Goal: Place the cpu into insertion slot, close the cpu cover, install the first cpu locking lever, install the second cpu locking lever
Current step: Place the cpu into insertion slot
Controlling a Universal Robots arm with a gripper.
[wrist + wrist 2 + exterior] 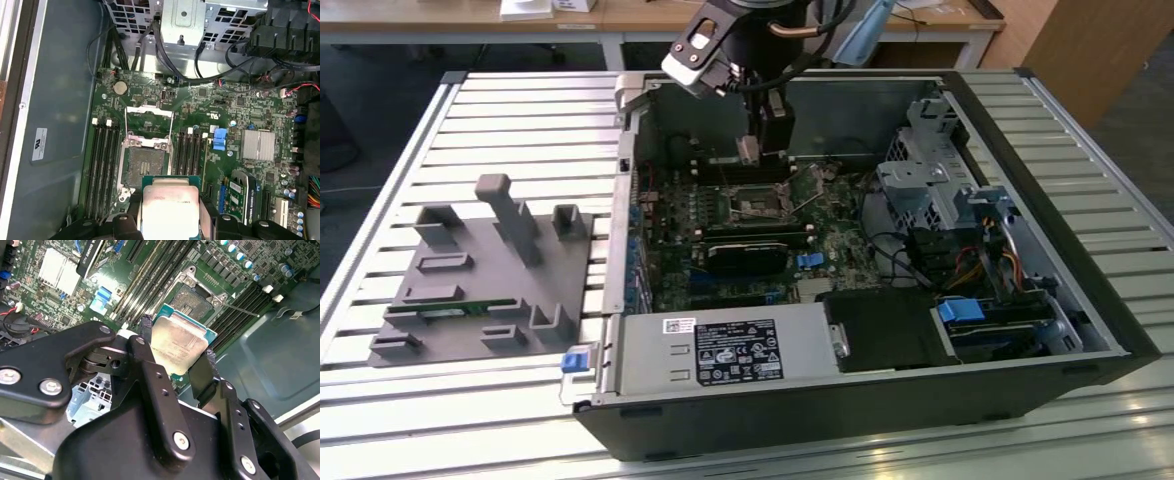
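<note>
1. Gripper: jaws clamped on two opposite edges of the cpu, which is held clear above the board.
2. Slot: open and bare, near the cpu in the first wrist view. The cover is swung open on its far side.
3. Handling, as I judge it: level the chip, square its edges to the slot's rim and lower it straight, with no sliding across the contacts.
4. Surroundings: memory slots flank the slot on both sides. A thin lever juts out beside it, and cables hang well apart.
5. Obstruction: the open cover and the lever probably crowd the fingers' way down.
</note>
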